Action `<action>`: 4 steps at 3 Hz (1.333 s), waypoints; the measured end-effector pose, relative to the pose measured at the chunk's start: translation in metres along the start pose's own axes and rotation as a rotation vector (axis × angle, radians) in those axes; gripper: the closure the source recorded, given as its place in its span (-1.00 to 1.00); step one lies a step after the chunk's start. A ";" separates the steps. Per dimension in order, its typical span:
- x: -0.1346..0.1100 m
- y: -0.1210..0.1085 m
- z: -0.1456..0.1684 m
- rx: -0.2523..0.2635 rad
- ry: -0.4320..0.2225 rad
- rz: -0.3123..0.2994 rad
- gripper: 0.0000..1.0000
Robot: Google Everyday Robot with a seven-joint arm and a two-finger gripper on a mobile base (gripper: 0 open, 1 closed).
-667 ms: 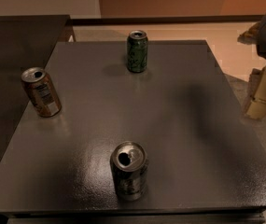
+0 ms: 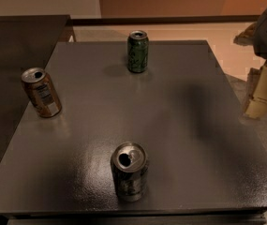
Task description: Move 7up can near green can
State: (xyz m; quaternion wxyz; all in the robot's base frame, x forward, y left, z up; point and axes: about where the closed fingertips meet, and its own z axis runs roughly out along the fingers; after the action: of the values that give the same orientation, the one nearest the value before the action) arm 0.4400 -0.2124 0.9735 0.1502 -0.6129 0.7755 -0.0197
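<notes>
The 7up can (image 2: 129, 171) stands upright near the near edge of the dark table (image 2: 184, 125), its top open. The green can (image 2: 137, 51) stands upright at the far side, well apart from it. A brown can (image 2: 41, 92) stands at the left edge. The gripper (image 2: 262, 90) hangs beyond the table's right side, partly cut off by the frame. It is wide open.

The 7up can (image 2: 129, 171) stands upright near the front edge of the worktop (image 2: 180, 125), well apart from the green can (image 2: 137, 51) near the back edge. A brown can (image 2: 41, 92) stands by the left edge. The claw (image 2: 262, 97) hangs beyond the right edge, touching nothing.
</notes>
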 end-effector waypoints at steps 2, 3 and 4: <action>-0.029 0.056 0.018 -0.128 -0.132 -0.168 -1.00; -0.049 0.095 0.029 -0.172 -0.248 -0.246 -1.00; -0.068 0.124 0.048 -0.220 -0.321 -0.270 -1.00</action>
State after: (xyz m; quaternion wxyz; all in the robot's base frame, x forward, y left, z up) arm 0.3485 -0.1089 0.9157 0.1998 -0.7191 0.6500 0.1429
